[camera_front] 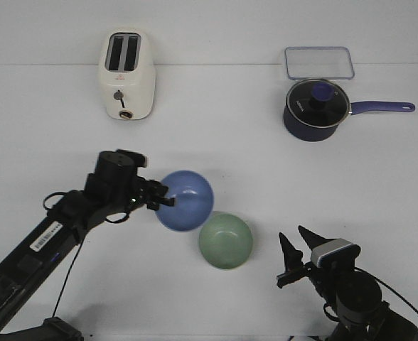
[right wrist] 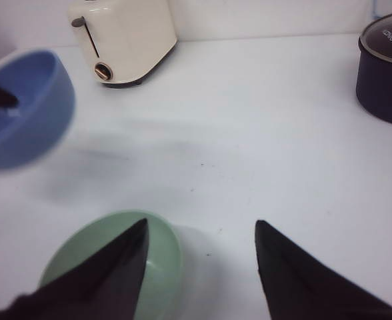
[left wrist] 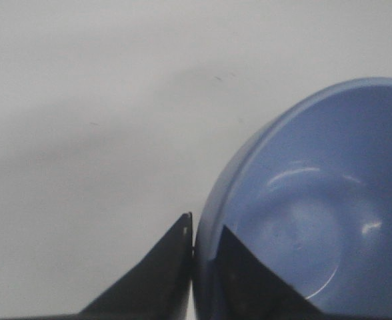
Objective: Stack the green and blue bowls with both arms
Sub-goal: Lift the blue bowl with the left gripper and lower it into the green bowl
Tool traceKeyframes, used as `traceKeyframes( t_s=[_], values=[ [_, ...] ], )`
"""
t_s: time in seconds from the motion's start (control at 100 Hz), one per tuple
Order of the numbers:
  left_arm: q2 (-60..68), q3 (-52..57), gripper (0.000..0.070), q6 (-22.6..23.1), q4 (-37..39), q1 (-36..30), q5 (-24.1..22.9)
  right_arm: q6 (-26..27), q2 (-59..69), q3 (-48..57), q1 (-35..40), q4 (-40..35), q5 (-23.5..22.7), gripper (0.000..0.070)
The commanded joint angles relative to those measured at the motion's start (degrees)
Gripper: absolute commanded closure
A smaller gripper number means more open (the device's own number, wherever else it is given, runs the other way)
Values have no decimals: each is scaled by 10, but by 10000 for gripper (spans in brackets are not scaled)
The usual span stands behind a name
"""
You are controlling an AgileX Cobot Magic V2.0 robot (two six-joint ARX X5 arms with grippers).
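My left gripper point(camera_front: 165, 200) is shut on the left rim of the blue bowl point(camera_front: 186, 200), one finger inside and one outside, and holds it tilted above the table. The rim grip shows in the left wrist view, gripper point(left wrist: 205, 230) on the blue bowl point(left wrist: 316, 220). The green bowl point(camera_front: 226, 241) sits on the table just right of and in front of the blue one. My right gripper point(camera_front: 298, 241) is open and empty, to the right of the green bowl. In the right wrist view the gripper point(right wrist: 199, 227) stands over the green bowl's point(right wrist: 166, 257) right edge, with the blue bowl point(right wrist: 29, 113) lifted beyond.
A cream toaster point(camera_front: 126, 74) stands at the back left. A dark navy lidded saucepan point(camera_front: 315, 108) with a long handle stands at the back right, with a clear lidded tray point(camera_front: 319, 62) behind it. The table point(camera_front: 216, 149) is white.
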Motion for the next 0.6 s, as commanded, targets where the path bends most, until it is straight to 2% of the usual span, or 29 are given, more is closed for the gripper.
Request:
traceKeyframes(
  t_s=[0.0, 0.2, 0.38, 0.42, 0.53, 0.56, 0.59],
  values=[
    [19, 2, 691, -29, 27, -42, -6, -3, 3, 1, 6, 5, 3, 365],
    [74, 2, 691, -37, 38, -126, -56, -4, 3, 1, 6, 5, 3, 365],
    [106, 2, 673, -39, 42, -147, -60, -5, 3, 1, 6, 5, 2, 365],
    [106, 2, 620, -39, 43, -147, -60, -5, 3, 1, 6, 5, 2, 365],
    [105, 2, 348, -40, 51, -147, -59, -5, 3, 1, 6, 5, 3, 365],
    [104, 2, 308, -40, 52, -147, -59, -5, 3, 1, 6, 5, 3, 365],
    [103, 2, 307, -39, 53, -147, -59, -5, 3, 1, 6, 5, 3, 365]
  ],
)
